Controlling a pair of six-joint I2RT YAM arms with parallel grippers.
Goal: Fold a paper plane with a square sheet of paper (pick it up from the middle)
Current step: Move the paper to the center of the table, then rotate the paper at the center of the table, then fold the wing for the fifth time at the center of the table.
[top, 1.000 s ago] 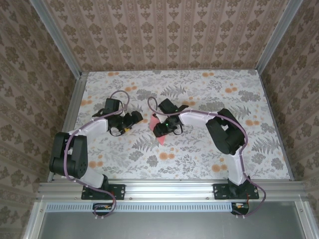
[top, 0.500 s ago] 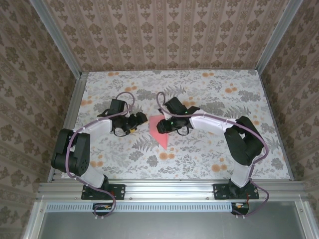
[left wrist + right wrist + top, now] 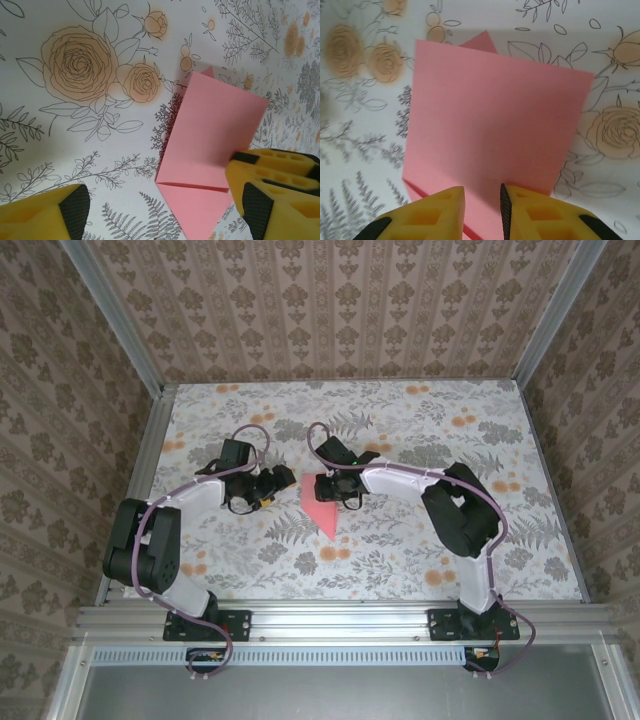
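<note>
The square sheet of paper lies on the flowered tabletop as a pink folded shape: a rectangular flap over a pointed lower part. My left gripper is open wide at its left side, and its right finger is near the paper's left edge. My left gripper is left of the fold line. My right gripper hovers low over the sheet's upper part. In the right wrist view my right gripper shows a narrow gap at the flap's near edge, with pink paper seen through the gap.
The table has a floral print with orange flowers. Aluminium rails bound it, and patterned walls stand on three sides. Both arms bend inward from their bases at the near edge.
The right gripper's jaws have narrowed and it has shifted over the paper's upper edge, uncovering more pink. The left gripper slid slightly right toward the sheet.
</note>
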